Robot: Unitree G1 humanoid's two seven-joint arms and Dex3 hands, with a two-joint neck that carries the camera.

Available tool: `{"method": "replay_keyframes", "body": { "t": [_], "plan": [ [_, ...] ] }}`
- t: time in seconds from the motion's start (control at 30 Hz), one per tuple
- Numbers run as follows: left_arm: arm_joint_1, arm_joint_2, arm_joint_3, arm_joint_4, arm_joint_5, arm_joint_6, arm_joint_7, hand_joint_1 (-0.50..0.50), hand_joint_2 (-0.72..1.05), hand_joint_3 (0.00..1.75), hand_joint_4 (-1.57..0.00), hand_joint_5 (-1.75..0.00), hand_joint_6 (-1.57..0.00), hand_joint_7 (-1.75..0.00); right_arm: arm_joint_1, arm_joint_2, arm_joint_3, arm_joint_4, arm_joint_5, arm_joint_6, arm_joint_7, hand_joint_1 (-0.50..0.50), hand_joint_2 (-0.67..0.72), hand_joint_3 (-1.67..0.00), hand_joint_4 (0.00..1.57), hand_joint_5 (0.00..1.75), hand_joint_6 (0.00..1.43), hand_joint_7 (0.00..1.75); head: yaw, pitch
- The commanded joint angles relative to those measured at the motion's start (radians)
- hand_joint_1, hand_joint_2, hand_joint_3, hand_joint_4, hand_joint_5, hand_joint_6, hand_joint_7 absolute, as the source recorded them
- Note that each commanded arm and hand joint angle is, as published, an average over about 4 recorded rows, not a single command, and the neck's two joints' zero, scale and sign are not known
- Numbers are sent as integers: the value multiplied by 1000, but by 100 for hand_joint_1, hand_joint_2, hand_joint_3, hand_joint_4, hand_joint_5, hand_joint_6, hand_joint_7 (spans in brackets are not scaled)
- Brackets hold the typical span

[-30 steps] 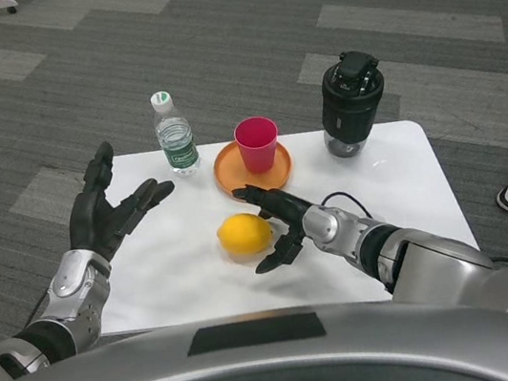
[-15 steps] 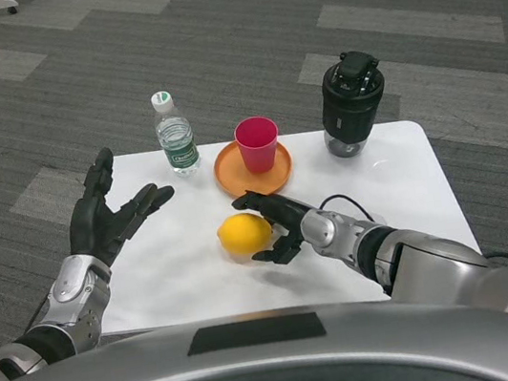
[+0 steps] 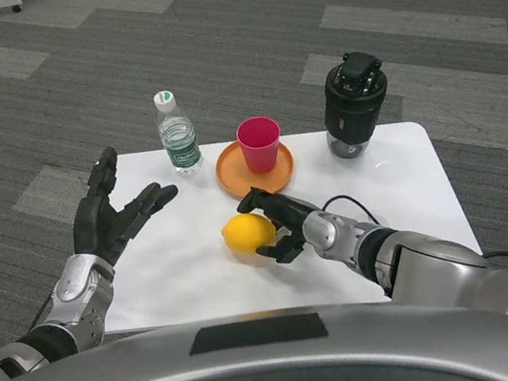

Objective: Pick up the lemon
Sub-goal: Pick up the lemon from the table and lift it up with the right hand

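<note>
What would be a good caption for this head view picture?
Right hand closes around a lemon on the white table; left hand waits open.

Water bottle (image 3: 177, 135) label: a green and white band with print on it, too small to read.
Black blender jar (image 3: 353, 104): no legible marking.
Pink cup (image 3: 259, 143): plain, no text.
Orange plate (image 3: 231, 170): plain, no text.
Readable text overall: none.
</note>
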Motion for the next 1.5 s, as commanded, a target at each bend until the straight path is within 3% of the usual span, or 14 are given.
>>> {"method": "replay_keyframes", "body": {
  "t": [0.03,0.3,0.63,0.9,1.13,1.3,1.5],
  "plan": [
    [4,3,15,-10,-1,-13,3,50,105,9,0,0,0,0,-33,2,1,4,3,8,-18,-29,-60,-95,1,165,0,105,0,1],
    [9,4,19,-14,0,-13,3,50,105,9,0,0,0,0,-30,2,-9,0,4,4,-32,-25,-60,-101,6,165,0,119,-4,5],
    [16,7,26,-19,2,-21,3,50,105,9,0,0,0,0,23,-38,-91,-37,0,-11,-23,-25,-54,-103,5,165,3,126,-13,15],
    [16,10,29,-18,5,-27,3,50,105,9,0,0,0,0,112,-111,-182,-205,-10,-9,5,-23,-56,-103,3,165,3,127,-20,24],
    [12,10,29,-18,8,-27,3,50,105,9,0,0,0,0,175,-147,-250,-308,-13,-9,15,-21,-57,-103,3,165,3,133,-26,31],
    [6,11,28,-17,10,-27,3,50,105,9,0,0,0,0,257,-190,-372,-456,-35,-9,25,-21,-56,-109,6,165,3,133,-40,36],
    [-5,11,24,-13,10,-27,3,50,105,9,0,0,0,0,318,-208,-483,-558,-36,-11,52,-21,-57,-111,9,165,4,133,-61,46]
  ]
}}
